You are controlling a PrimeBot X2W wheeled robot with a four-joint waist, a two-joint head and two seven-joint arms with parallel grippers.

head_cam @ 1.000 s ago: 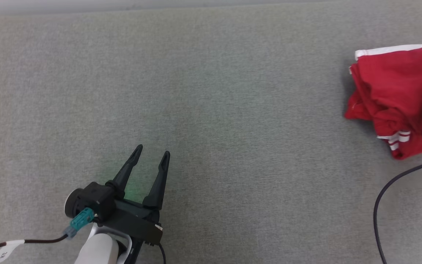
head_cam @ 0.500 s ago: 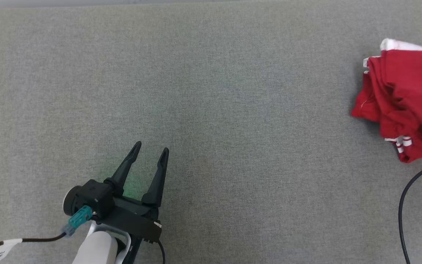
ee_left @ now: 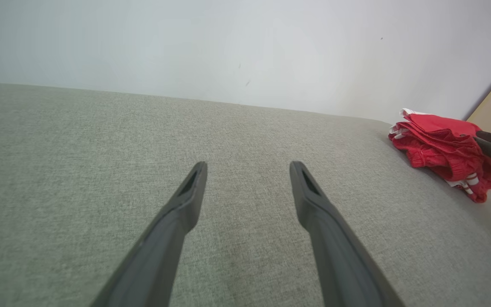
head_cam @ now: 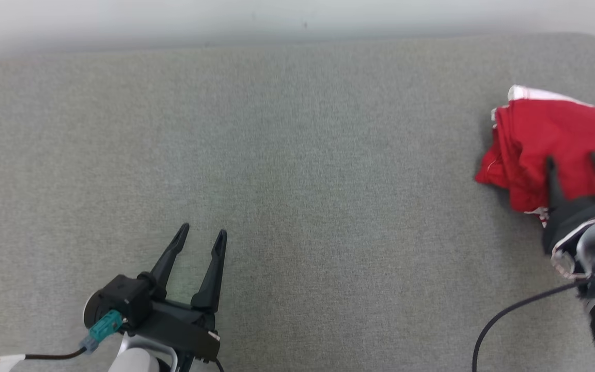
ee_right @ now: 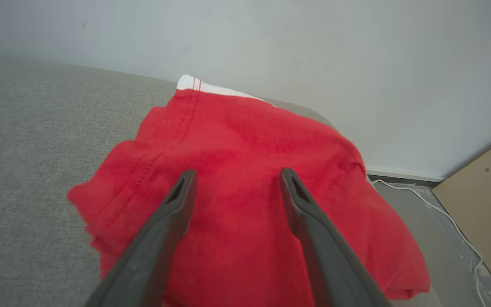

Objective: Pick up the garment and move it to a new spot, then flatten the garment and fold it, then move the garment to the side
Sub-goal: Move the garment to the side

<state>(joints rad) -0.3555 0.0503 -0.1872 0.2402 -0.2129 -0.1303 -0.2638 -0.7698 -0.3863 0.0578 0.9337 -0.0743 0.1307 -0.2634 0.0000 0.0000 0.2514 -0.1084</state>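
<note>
Two grippers show, both with jaws spread and nothing clamped between them. The left gripper (head_cam: 203,230) hangs over bare table (head_cam: 297,155), well apart from the garment (head_cam: 535,134). The red garment, with white trim, lies bunched in loose layers at the table's far right, near its rounded corner. The right gripper (head_cam: 572,161) is over it, with its fingers (ee_right: 173,204) straddling the top fold in the right wrist view. I cannot tell whether the tips touch the cloth.

This fits two stages: a reach to pick the garment up for moving, or a release after it has been set aside. The heap looks rumpled rather than squarely folded, but that does not settle it. Either way, I judge the next move belongs to the right arm. It calls for care, as the garment lies close to the table edge.
</note>
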